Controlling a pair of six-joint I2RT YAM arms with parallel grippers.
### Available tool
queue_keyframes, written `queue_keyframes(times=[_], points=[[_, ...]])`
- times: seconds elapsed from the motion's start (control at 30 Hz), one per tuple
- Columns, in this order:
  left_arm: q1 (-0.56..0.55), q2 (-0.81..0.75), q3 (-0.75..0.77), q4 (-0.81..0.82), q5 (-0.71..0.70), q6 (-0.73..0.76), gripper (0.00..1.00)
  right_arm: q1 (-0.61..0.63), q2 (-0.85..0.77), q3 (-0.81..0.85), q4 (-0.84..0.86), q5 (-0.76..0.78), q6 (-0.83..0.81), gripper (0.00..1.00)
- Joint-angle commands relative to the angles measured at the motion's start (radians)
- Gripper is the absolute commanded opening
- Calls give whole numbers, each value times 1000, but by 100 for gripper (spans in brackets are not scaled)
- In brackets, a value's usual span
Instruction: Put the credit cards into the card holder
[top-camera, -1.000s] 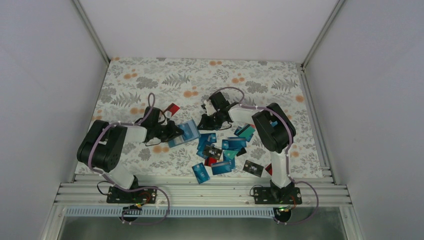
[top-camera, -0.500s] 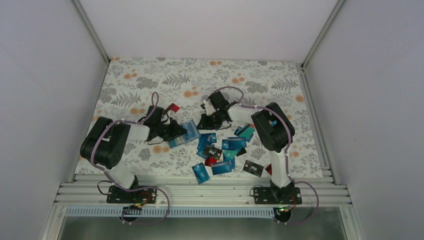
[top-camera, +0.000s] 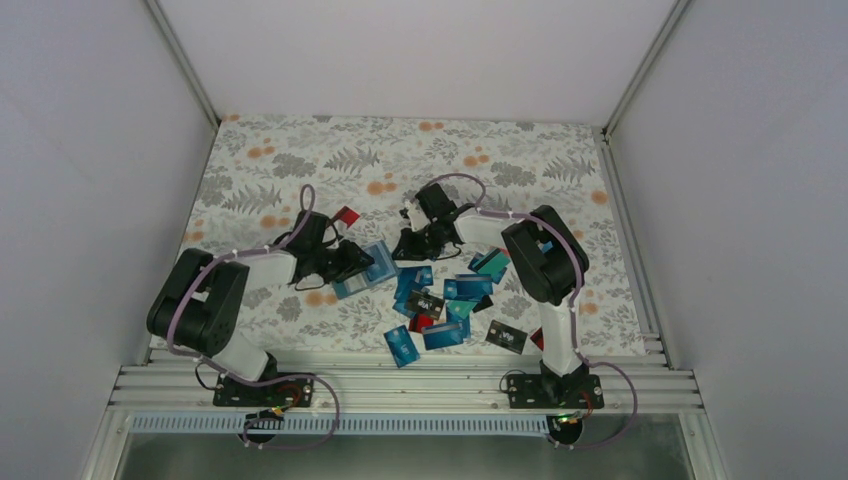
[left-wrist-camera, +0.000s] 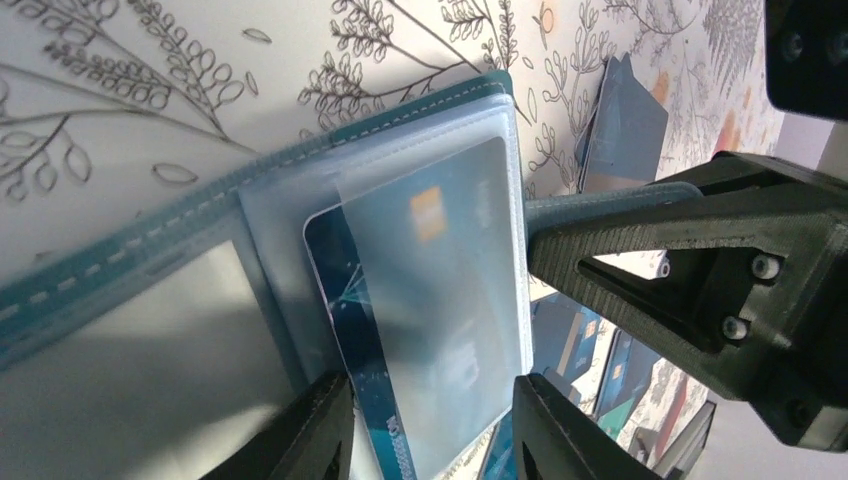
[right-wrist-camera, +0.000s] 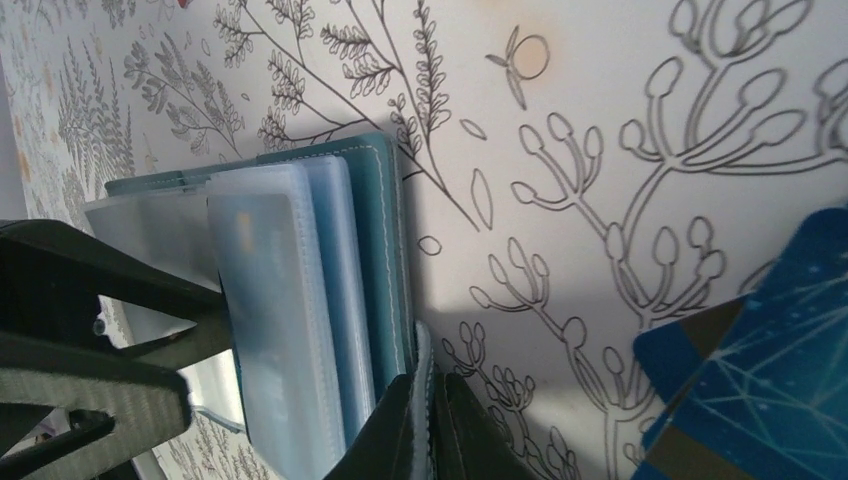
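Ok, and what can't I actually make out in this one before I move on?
- Left wrist: the blue card, partly in the card holder, runs off the bottom edge; its print is blurred behind the clear pocket.
- Right wrist: which card holder layer the right gripper pinches is cut off below.
- Top: the loose credit cards overlap and are too small to count.

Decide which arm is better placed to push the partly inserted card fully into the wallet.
Left, probably. The left claw is open right at the blue card's exposed end; the right claw is shut on the wallet's strap, steadying it.
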Motion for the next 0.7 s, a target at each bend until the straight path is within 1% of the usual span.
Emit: queue_keyframes(times=[0.0, 0.07, 0.13, 0.3, 0.37, 0.47, 0.57, 0.67], points=[[-6, -67, -2, -144, -65, 23, 47, 23, 25, -6, -9, 24, -5, 4], [-8, -101, -3, -166, -61, 25, 56, 23, 25, -8, -8, 18, -8, 4], [-9, -124, 5, -197, -66, 36, 61, 23, 23, -8, -7, 16, -9, 4], [-10, -171, 22, -263, -118, 64, 61, 23, 20, 6, -20, 14, -21, 5], [-11, -172, 25, -267, -131, 81, 55, 23, 18, 18, -35, 17, -29, 13], [-18, -157, 30, -262, -151, 103, 41, 24, 6, 37, -59, 34, -45, 29], [-30, -139, 36, -243, -160, 119, 29, 22, -7, 50, -79, 56, -62, 38], [-42, -117, 48, -239, -182, 128, 19, 22, -16, 75, -107, 70, -78, 42]])
